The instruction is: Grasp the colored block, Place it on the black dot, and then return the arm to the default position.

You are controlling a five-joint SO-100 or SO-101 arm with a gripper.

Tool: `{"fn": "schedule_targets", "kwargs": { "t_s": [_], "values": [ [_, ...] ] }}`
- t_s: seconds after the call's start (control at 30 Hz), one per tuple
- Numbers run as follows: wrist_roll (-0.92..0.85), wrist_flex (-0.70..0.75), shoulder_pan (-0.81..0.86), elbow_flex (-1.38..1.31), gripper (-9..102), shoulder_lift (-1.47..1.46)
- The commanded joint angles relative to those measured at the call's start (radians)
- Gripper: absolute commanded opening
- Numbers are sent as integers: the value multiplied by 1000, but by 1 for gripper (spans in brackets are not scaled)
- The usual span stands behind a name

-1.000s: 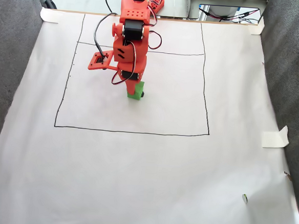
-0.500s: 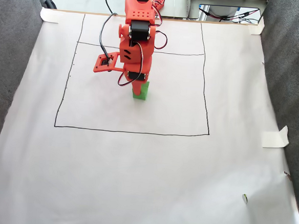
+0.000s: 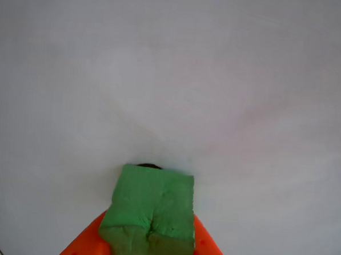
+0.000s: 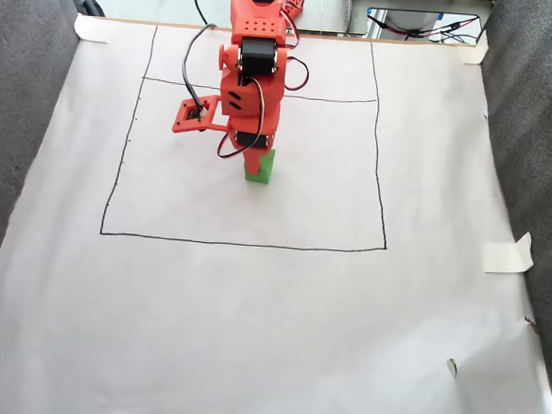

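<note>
Fixed view: since a second ago my arm has shifted slightly right, and with it the colored block (image 4: 259, 165) — the black dot that peeked out beside the block then is now covered there. My tool (image 4: 256, 160) pinches the block between its orange fingers (image 3: 84, 246). In the other view, the black dot (image 3: 148, 166) shows as a sliver at the block's far edge. The block sits well inside the drawn square (image 4: 243, 243) — open white paper (image 4: 249, 328) on every side.

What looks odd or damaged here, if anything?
The green block has a dented seam down its near face, squeezed between the orange hand. A piece of tape curls up at the paper's right edge.
</note>
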Motion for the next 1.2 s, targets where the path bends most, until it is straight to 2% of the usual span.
{"fn": "schedule_targets", "kwargs": {
  "t_s": [0.0,0.8,0.97,1.17],
  "values": [
    [-2,0,17,-3,0,11],
    [-43,-8,14,-2,0,11],
    [-54,-11,14,9,12,15],
    [-63,-11,12,17,17,20]
  ]
}}
